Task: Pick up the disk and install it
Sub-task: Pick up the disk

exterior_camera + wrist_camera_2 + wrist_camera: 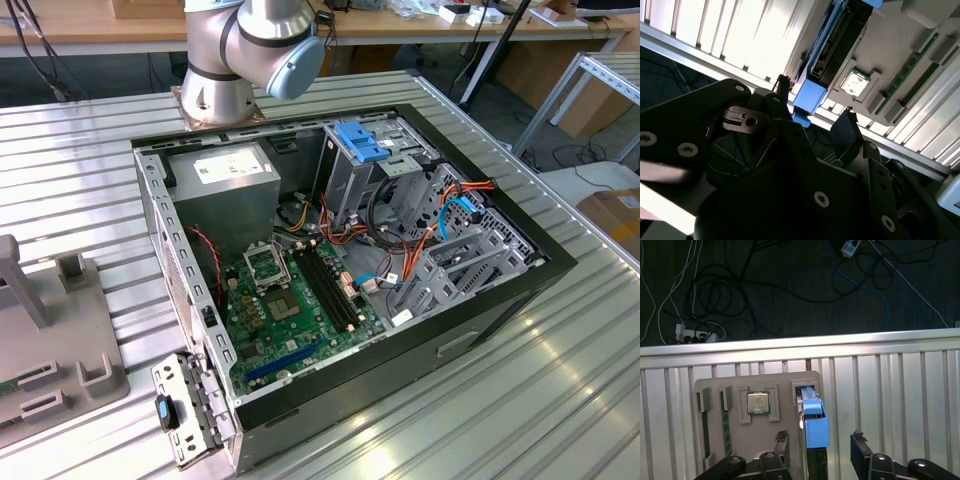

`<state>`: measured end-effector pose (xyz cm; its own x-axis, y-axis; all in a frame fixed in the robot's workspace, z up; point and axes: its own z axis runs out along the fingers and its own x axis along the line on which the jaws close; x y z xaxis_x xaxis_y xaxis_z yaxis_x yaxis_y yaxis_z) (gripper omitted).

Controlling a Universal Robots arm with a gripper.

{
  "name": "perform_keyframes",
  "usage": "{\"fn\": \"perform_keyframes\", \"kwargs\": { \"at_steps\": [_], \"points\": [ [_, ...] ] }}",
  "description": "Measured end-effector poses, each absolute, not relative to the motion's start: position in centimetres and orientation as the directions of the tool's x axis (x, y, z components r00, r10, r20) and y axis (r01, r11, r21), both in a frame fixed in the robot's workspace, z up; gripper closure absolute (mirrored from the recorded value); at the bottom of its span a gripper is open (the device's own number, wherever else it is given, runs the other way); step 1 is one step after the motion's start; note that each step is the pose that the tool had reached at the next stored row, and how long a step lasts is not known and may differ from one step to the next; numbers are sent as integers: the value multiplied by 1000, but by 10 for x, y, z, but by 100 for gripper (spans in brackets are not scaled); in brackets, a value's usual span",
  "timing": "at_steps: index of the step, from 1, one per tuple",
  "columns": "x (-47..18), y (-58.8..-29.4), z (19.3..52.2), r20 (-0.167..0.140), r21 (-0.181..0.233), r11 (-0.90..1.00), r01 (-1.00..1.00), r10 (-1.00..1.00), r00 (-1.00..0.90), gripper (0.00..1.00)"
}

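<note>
Ribbed metal table [560, 400] carries an open computer case [480, 330], seen in the exterior view below the arm [250, 50]. Inside the case lie a green motherboard [290, 310] and a grey power supply [220, 175]. A tall metal bay [350, 180] topped by a blue bracket [360, 140] stands there too, beside a tangle of orange and red cables [440, 215].

In the first wrist view a grey tray [785, 382] sits on the table near its edge, with loose floor cables [740, 290] beyond. The tray holds four parts — a square chip [758, 403] in a recess, two memory sticks [726, 425] in narrow slots, and the disk [815, 427].

The disk stands on edge in its own slot, the blue carrier end facing the camera. The gripper [820, 440] hangs over it with its fingers [782, 442] spread apart, one on each side of the blue end. Neither finger touches the disk — a gap shows on both sides.
</note>
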<state>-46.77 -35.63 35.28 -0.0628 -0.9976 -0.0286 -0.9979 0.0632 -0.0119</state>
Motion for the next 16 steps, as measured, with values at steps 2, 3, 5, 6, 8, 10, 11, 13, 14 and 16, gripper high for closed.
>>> {"fn": "perform_keyframes", "kwargs": {
  "at_steps": [2,3,5,6,8,10,11,13,14,16],
  "points": [
    [-468,-356,351,-28,-12,63,-998,-998,-63,40],
    [-468,-356,351,-29,-12,63,-998,-998,-62,40],
    [-468,-356,350,-29,-12,62,-998,-998,-62,40],
    [-468,-356,350,-28,-12,62,-998,-998,-61,40],
    [-468,-356,349,-28,-12,60,-998,-998,-60,40],
    [-468,-356,348,-29,-12,60,-998,-998,-60,40],
    [-468,-356,348,-29,-12,60,-998,-998,-60,40],
    [-468,-356,346,-29,-12,60,-998,-998,-60,40],
    [-468,-356,345,-29,-12,60,-998,-998,-60,40],
    [-468,-356,345,-28,-12,60,-998,-998,-60,40]
  ]
}}
